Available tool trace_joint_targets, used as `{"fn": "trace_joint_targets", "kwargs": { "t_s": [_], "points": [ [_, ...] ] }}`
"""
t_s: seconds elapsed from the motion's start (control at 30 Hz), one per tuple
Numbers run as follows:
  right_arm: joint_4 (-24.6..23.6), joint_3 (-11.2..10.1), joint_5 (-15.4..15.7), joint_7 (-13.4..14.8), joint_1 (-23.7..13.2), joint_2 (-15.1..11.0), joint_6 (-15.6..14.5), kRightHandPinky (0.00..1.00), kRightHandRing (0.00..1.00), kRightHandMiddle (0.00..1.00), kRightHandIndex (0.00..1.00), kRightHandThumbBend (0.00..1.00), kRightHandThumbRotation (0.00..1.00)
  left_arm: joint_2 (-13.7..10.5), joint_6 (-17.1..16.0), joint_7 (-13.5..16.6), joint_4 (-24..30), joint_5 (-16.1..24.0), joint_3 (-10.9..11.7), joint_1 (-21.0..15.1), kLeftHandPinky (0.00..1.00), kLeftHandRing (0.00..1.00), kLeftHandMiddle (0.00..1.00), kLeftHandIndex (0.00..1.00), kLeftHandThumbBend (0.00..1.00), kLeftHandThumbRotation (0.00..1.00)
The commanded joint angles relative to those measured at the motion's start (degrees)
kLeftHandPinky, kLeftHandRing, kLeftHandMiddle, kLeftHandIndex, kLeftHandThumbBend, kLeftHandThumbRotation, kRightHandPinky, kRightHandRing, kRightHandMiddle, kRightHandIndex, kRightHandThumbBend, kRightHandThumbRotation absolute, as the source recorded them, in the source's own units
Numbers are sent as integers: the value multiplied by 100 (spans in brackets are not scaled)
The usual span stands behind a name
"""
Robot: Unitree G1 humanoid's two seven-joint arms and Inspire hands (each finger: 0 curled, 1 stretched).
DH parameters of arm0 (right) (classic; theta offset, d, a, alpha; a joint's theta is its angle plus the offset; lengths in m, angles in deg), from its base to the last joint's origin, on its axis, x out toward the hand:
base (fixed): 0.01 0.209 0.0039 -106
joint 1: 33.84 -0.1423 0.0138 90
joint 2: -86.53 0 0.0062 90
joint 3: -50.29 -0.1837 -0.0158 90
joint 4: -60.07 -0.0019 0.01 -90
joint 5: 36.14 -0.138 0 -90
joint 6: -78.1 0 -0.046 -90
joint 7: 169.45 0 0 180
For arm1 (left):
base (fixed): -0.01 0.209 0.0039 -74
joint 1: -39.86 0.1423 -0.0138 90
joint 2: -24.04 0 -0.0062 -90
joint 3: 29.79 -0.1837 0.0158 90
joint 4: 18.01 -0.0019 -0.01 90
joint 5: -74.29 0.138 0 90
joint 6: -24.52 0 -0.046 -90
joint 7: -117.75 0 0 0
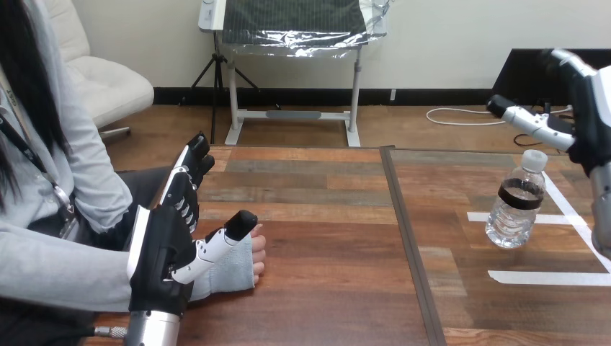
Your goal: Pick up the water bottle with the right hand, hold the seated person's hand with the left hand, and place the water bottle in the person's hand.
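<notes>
A clear water bottle (pixel 514 210) with a white cap and a dark label band stands on the right part of the wooden table (pixel 324 288). My right hand (pixel 585 108) hangs open above and to the right of it, thumb stretched left over the cap, not touching the bottle. At the left, the person's hand (pixel 253 258) rests closed on the table with a grey sleeve over the wrist. My left hand (pixel 160 254) is open beside that wrist. Its fingers point forward and slightly up, and its thumb lies across the top of the sleeve without curling round it.
White tape lines (pixel 547 277) mark the table around the bottle. A dark seam (pixel 405 238) runs front to back between the two table halves. The person's arm and torso take up the left edge.
</notes>
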Motion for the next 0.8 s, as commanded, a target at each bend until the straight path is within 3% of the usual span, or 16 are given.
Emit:
{"fn": "trace_joint_targets", "kwargs": {
  "t_s": [0.0, 0.4, 0.6, 0.77],
  "points": [
    [305, 184, -59, -162, -608, -32, -153, 78, 83, 83, 84, 100, 90, 24, -92, -16, 77, 16, -25, -328, 100, 94, 95, 93, 100, 50],
    [579, 347, -178, -546, -724, 98, -571, 73, 78, 78, 80, 97, 88, 14, -101, -108, 125, -76, -24, -260, 100, 94, 95, 93, 100, 50],
    [612, 349, -263, -662, -712, 129, -583, 68, 72, 73, 75, 92, 83, 1, -127, -150, 159, -100, -2, -217, 100, 94, 95, 92, 100, 49],
    [626, 380, -268, -680, -694, 145, -530, 61, 64, 66, 69, 93, 83, -12, -153, -179, 182, -128, 19, -187, 100, 94, 95, 92, 100, 49]
  ]
}}
